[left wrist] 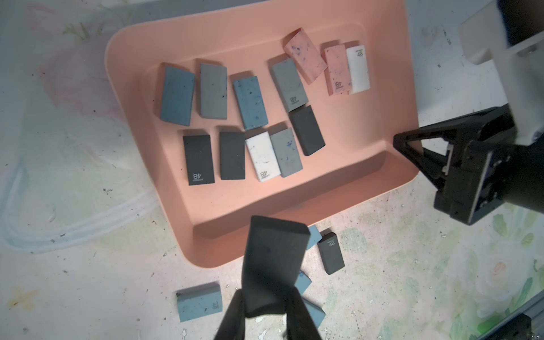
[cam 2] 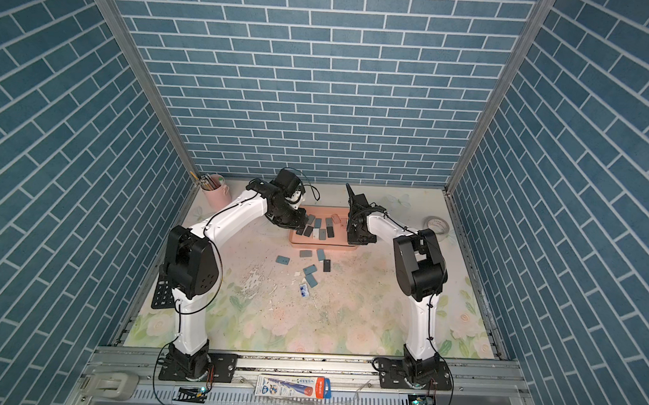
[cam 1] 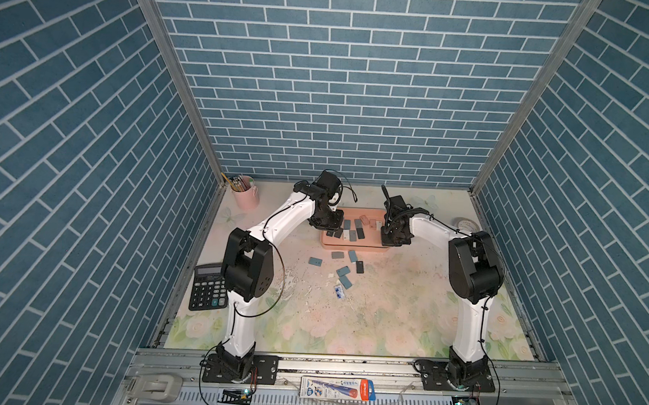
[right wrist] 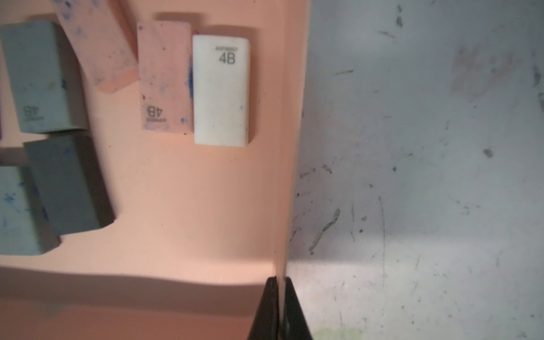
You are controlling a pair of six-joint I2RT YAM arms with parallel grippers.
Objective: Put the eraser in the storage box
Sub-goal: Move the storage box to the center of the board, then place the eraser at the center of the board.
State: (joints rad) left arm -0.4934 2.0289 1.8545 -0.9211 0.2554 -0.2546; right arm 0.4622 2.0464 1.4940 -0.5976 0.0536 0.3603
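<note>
The storage box [cam 1: 351, 247] [cam 2: 325, 246] [left wrist: 347, 182] is a shallow salmon-pink tray at the back of the table, with several blue, grey, black, white and pink erasers in it. My left gripper [left wrist: 266, 295] [cam 1: 335, 226] is shut on a black eraser [left wrist: 273, 259], held above the box's left end near the rim. My right gripper [right wrist: 279, 284] [cam 1: 385, 238] [left wrist: 396, 141] is shut on the box's thin right rim [right wrist: 281, 206].
Several loose erasers [cam 1: 315, 261] [cam 1: 346, 282] [left wrist: 198, 301] lie on the flowered mat just in front of the box. A pink pencil cup [cam 1: 245, 197] stands back left, a calculator [cam 1: 208, 286] at the left edge, a tape roll [cam 1: 465, 224] back right.
</note>
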